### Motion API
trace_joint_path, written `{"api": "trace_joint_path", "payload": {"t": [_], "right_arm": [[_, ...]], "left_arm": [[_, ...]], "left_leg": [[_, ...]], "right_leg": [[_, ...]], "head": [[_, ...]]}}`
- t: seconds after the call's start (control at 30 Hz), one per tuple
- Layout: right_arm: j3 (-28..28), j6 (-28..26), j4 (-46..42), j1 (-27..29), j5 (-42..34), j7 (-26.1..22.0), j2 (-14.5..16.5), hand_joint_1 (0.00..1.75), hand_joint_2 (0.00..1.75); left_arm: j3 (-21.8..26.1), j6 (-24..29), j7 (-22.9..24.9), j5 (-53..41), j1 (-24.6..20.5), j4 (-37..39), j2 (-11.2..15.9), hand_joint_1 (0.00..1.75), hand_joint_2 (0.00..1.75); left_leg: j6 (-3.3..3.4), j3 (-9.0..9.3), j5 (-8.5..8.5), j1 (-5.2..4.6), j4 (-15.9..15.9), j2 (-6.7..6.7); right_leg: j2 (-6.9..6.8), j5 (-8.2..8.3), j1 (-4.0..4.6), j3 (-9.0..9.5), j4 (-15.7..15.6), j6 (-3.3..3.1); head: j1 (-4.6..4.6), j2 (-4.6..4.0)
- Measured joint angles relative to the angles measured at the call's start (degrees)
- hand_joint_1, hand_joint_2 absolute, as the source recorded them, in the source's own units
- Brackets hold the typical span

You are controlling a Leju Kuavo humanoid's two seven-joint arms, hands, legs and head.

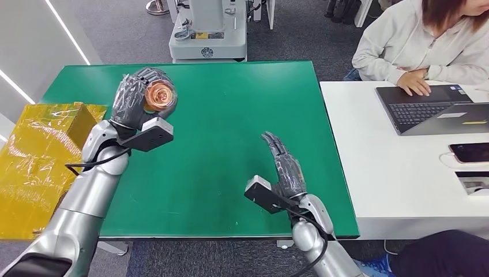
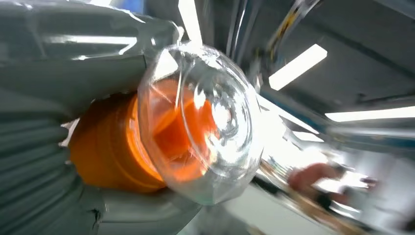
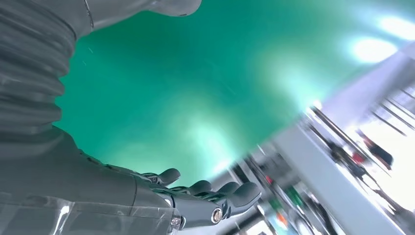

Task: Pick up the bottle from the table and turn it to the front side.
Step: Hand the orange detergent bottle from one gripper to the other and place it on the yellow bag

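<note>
My left hand [image 1: 134, 99] is raised above the far left part of the green table [image 1: 230, 104] and grips an orange bottle with a clear end. The bottle's round end faces my head camera. In the left wrist view the bottle [image 2: 195, 129] sits between my thumb and fingers [image 2: 58, 63], its clear end pointing away from the palm. My right hand [image 1: 285, 167] hovers over the table's near right part, fingers straight and apart, holding nothing. The right wrist view shows that hand [image 3: 195, 200] above bare green surface.
A box wrapped in yellow tape lies at the table's left edge. A white desk [image 1: 392, 190] stands to the right with a laptop [image 1: 429, 107] and a phone [image 1: 470, 152]; a person [image 1: 427, 43] sits there. A grey machine base [image 1: 207, 43] stands behind the table.
</note>
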Motion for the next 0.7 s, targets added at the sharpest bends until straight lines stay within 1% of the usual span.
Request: {"api": "trace_joint_path", "payload": {"t": [0.07, 0.13, 0.3, 0.43, 0.53, 0.6, 0.7], "right_arm": [[0.2, -0.8, -4.3, 1.7, -0.5, -0.4, -0.8, 0.0, 1.75], [0.2, -1.5, -8.6, 3.7, -0.8, -0.7, -1.6, 0.0, 1.75], [-0.6, -3.1, -17.6, 8.2, -0.3, -1.3, -3.5, 0.0, 1.75], [-2.3, -4.2, -22.6, 10.6, 0.0, -1.4, -4.3, 0.0, 1.75], [-4.1, -4.8, -26.5, 12.8, -0.5, -1.8, -4.7, 0.0, 1.75], [-5.4, -4.9, -28.9, 14.5, -0.6, -1.9, -4.9, 0.0, 1.75], [-6.8, -4.9, -31.6, 17.1, -0.2, -2.3, -5.0, 0.0, 1.75]], "left_arm": [[-0.4, 3.7, 2.3, -8.0, -1.0, -0.2, 2.1, 1.75, 1.75], [-0.7, 6.2, 3.7, -13.8, -1.6, -0.2, 4.1, 1.75, 1.75], [-1.0, 9.6, 6.4, -23.2, -1.8, 0.0, 7.8, 1.75, 1.75], [-1.2, 10.2, 10.8, -31.9, -2.2, 1.6, 9.6, 1.75, 1.75], [-1.4, 10.3, 14.7, -39.3, -3.0, 4.9, 11.1, 1.75, 1.75], [-2.0, 10.1, 17.1, -42.0, -3.8, 7.8, 12.3, 1.75, 1.75], [-4.2, 9.2, 20.5, -43.1, -5.0, 12.6, 14.6, 1.75, 1.75]], "left_leg": [[0.0, 0.0, 0.0, 0.0, 0.0, 0.01], [0.0, 0.0, 0.0, 0.01, 0.0, 0.0], [-0.01, -0.01, -0.01, 0.01, 0.0, 0.02], [0.0, -0.01, -0.01, 0.01, 0.0, 0.02], [-0.01, 0.0, -0.01, 0.01, 0.0, 0.05], [-0.01, 0.01, -0.01, 0.01, 0.0, 0.06], [-0.02, 0.01, -0.01, 0.02, 0.0, 0.12]], "right_leg": [[0.0, -0.01, 0.0, -0.01, 0.0, 0.0], [-0.01, -0.02, 0.01, -0.02, 0.0, -0.01], [0.02, -0.03, 0.01, -0.03, 0.0, -0.02], [0.01, -0.02, 0.01, -0.02, 0.0, -0.01], [0.04, -0.01, 0.01, -0.02, 0.0, -0.02], [0.06, -0.01, 0.01, -0.03, 0.0, -0.03], [0.12, -0.02, 0.02, -0.05, 0.0, -0.03]], "head": [[0.0, 0.0], [0.0, 0.0], [0.01, 0.0], [0.01, 0.0], [0.01, 0.0], [0.01, 0.0], [0.01, 0.0]]}}
